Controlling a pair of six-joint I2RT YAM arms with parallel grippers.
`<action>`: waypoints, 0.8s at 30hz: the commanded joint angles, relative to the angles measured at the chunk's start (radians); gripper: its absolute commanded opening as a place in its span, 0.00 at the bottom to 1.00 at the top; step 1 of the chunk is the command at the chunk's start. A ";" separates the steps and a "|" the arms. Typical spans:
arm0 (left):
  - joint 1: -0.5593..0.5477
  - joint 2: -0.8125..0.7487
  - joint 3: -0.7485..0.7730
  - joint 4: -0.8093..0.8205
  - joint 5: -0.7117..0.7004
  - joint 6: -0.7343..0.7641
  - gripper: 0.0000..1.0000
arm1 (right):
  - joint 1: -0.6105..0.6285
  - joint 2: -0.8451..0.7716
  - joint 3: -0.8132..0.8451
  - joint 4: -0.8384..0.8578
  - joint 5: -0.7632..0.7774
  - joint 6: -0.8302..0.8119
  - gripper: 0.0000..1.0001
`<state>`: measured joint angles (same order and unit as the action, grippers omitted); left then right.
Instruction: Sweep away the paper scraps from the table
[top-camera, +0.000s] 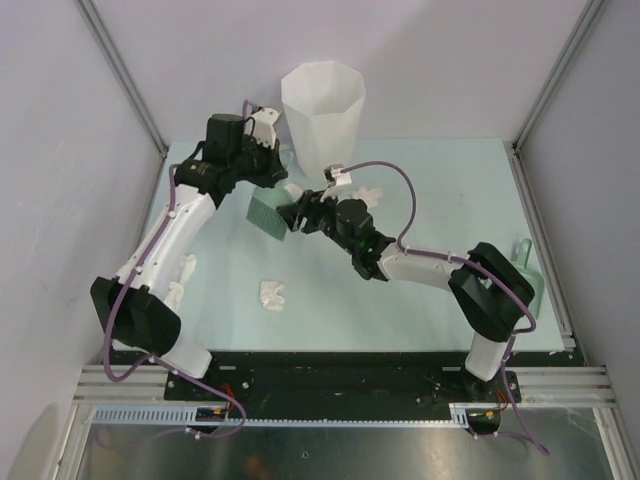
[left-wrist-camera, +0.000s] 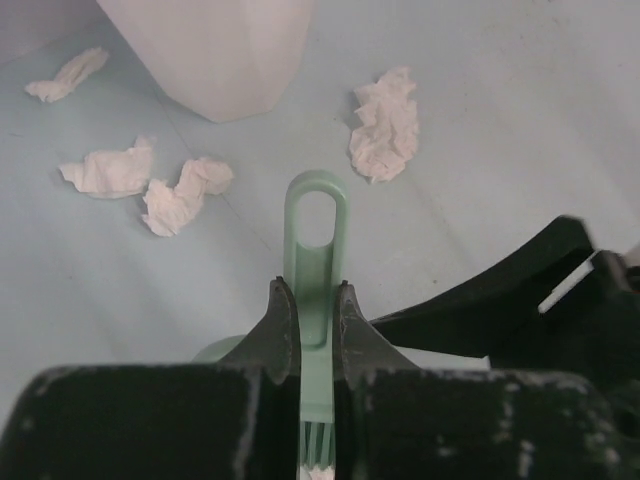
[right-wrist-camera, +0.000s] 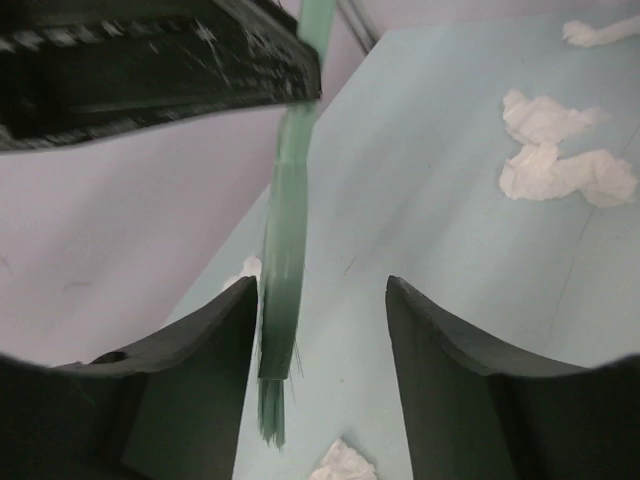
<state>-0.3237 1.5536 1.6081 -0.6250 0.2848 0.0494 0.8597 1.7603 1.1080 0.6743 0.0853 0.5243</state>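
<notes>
Left of the one white bin (top-camera: 322, 110), the left gripper (left-wrist-camera: 311, 288) is clamped tight on the single green brush (top-camera: 265, 214). I count four paper scraps (left-wrist-camera: 385, 125) on the table (left-wrist-camera: 520, 120) near the bin's foot. In front of the bin, the right gripper (right-wrist-camera: 322, 290) has its fingers apart, holding nothing.

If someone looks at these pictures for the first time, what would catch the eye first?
The tall white bin at the far side of the pale green table stands out first, with crumpled paper scraps scattered before it. Just in front of it the two arms meet: the left pincer is shut on the handle of a green brush, and the right pincer stands open near its bristles.
</notes>
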 joint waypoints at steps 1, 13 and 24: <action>0.002 -0.082 -0.036 0.102 0.013 -0.094 0.00 | -0.002 0.047 0.047 0.106 -0.113 0.016 0.46; 0.015 -0.222 -0.181 0.082 0.217 0.155 0.93 | -0.178 -0.074 0.047 -0.375 -0.626 -0.412 0.00; 0.017 -0.279 -0.092 -0.488 0.445 0.766 0.99 | -0.278 -0.291 0.046 -1.096 -0.812 -1.085 0.00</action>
<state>-0.2474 1.2938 1.4914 -0.8413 0.5972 0.5064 0.6060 1.5295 1.1225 -0.1665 -0.6106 -0.3111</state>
